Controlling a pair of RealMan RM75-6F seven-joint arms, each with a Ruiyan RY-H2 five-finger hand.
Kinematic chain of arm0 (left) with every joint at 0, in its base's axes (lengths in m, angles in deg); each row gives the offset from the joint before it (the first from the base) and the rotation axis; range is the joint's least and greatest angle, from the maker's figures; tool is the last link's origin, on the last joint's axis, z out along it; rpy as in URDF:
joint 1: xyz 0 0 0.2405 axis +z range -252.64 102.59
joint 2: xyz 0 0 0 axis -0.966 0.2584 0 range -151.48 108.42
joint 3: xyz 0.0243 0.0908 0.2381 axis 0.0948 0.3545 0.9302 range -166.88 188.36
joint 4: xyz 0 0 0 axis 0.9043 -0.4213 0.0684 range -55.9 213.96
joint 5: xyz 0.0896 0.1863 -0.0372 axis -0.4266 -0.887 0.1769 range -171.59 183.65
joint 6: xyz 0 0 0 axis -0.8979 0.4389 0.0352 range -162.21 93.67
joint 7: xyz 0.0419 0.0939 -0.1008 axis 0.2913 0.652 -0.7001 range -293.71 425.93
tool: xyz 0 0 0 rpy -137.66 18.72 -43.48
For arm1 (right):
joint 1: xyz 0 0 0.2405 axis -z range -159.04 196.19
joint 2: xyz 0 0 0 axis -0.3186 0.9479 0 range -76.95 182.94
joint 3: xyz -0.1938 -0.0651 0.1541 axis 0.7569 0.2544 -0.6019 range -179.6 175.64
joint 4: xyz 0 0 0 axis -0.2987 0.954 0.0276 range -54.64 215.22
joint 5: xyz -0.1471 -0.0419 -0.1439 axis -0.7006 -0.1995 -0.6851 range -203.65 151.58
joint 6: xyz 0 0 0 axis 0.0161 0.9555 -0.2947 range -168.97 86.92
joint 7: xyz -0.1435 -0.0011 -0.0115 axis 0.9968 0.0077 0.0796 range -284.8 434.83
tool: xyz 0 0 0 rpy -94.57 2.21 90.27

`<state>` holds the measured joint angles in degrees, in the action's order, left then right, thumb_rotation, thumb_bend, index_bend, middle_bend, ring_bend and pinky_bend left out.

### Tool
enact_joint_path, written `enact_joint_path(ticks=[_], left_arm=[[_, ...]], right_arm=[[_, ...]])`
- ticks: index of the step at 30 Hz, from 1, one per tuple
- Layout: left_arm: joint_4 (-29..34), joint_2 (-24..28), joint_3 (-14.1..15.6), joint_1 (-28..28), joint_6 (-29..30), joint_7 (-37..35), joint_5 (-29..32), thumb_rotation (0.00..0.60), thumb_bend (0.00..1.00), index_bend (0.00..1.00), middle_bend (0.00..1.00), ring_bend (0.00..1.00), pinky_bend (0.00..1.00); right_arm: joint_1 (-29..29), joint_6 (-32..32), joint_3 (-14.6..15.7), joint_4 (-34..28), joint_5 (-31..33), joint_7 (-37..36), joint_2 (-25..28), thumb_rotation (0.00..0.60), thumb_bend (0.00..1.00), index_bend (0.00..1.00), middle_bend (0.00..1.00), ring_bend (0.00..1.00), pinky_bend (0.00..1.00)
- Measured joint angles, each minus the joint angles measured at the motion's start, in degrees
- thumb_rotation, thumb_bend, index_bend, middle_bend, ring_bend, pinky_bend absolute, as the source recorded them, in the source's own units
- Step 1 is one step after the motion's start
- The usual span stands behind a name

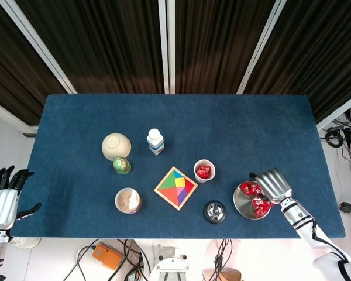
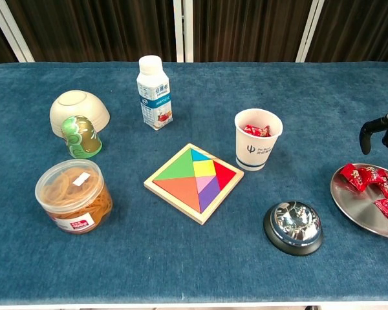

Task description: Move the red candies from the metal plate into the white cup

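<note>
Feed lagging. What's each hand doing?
Left hand: open, empty, off the table.
Right hand: above the metal plate; grasp cannot be told.

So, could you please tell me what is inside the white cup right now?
The white cup holds red candies near its rim. How many there are, and anything beneath them, is hidden by the cup wall.

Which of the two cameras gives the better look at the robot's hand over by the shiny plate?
The head view. It shows the whole right hand from above, over the metal plate of red candies. The chest view catches only dark fingertips at its right edge.
</note>
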<state>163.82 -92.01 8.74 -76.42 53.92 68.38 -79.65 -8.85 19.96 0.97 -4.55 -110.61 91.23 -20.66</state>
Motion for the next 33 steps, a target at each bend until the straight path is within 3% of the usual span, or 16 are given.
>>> enact_joint_path(ticks=[18,33], left_arm=[[-0.12,-0.10,0.06,0.03,-0.14,0.05,0.13,0.600,0.02,0.21,0.17,0.00,0.00],[-0.74,-0.35,0.08,0.19,-0.04,-0.28,0.30,0.600,0.02,0.21,0.17,0.00,0.00]], right_arm=[[-0.64,-3.38,-0.78,1.90,1.46,0.65,-1.76,0.600,0.34,0.51,0.86,1.00,1.00],[-1.22,-4.95,-1.25,2.48,2.11,1.16,-2.59,0.600,0.47,0.59,0.86,1.00,1.00]])
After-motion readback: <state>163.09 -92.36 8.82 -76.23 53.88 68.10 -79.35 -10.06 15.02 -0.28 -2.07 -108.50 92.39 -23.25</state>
